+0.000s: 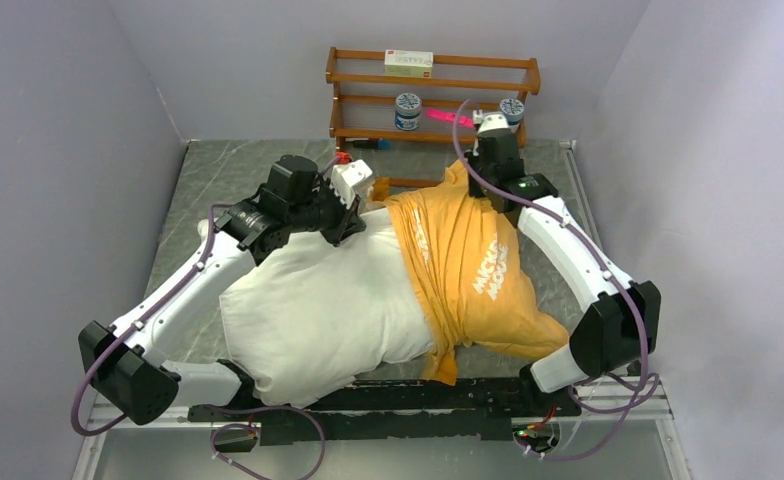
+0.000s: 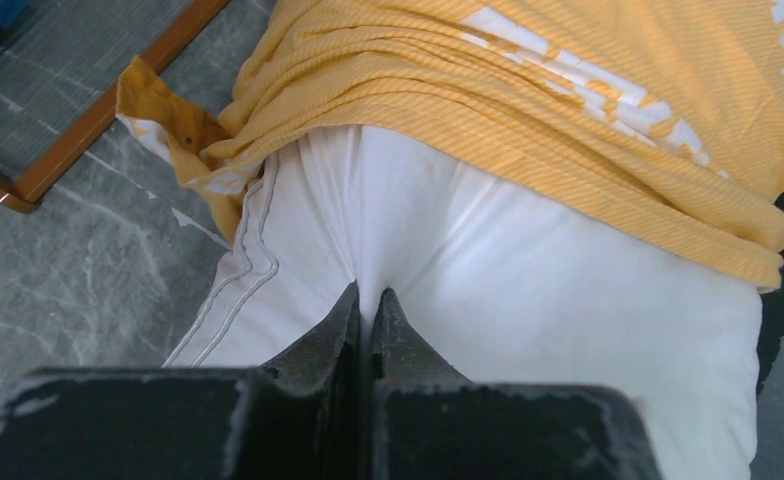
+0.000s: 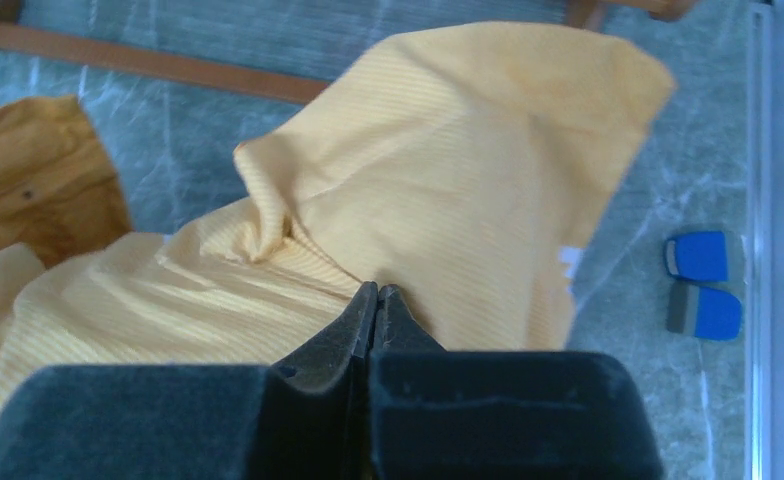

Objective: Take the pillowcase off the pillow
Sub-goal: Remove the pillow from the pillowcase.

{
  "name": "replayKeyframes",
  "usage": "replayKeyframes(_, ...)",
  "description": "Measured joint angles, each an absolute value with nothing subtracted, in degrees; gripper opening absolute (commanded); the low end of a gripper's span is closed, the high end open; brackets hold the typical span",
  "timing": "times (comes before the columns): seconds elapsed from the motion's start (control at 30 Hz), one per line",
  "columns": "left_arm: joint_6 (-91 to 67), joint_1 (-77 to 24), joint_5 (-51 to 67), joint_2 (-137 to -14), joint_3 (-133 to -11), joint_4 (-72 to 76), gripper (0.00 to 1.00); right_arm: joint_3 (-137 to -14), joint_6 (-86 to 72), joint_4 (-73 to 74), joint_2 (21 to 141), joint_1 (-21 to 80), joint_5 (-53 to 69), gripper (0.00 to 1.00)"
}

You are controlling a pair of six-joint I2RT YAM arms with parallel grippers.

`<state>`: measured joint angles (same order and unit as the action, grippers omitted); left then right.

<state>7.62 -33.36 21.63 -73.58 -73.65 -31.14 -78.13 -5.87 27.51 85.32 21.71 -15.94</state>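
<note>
**Roughly half the pillow is showing bare, with both claws pinching cloth**

The pillow (image 1: 318, 300) is lying across the grey counter (image 1: 198, 190), its left half uncovered and white. The pillowcase (image 1: 478, 270) is covering only the right half, its open edge bunching into thick folds across the middle with the white lettering facing up.

The left claw (image 2: 368, 298) is pressing its fingers together on a raised crease of the pillow's white fabric, just short of the bunched yellow edge. The right claw (image 3: 378, 292) is likewise closing tightly on yellow cloth at the far right corner of the pillowcase, where slack fabric is puckering toward the tips. A wooden rack (image 1: 433, 95) is standing just beyond that corner.

Both things are looking light and very soft. The pillow is plump and will probably squash and bend rather than resist, so a pinch on its skin alone may be anchoring it only weakly. The pillowcase is thin, ribbed and limp. It is likely to stretch and wrinkle before it slides, and the gathered band could drag on the stuffing. The closed far end appears the best place to grip, since pulling there draws the whole cover rightward. Taking a deep fold looks safer than a thin edge, which might slip out.
</note>
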Motion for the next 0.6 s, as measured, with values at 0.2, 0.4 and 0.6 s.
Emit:
replayKeyframes(0.2, 7.44, -33.36, 20.23, -73.23, -73.6, -31.07, 0.05, -78.22, -8.19, 29.12, 83.09, 16.47, -14.31, 0.0)
replayKeyframes(0.4, 7.55, -32.93, 20.75, -70.89, -69.89, -28.51, 0.05, -78.11, -8.62, 29.3, 81.6, 15.55, -11.0, 0.32)
replayKeyframes(0.6, 7.94, -31.53, 21.67, -68.36, -65.41, -24.29, 0.05, -78.06, -9.37, 27.7, 77.47, 18.74, -8.16, 0.54)
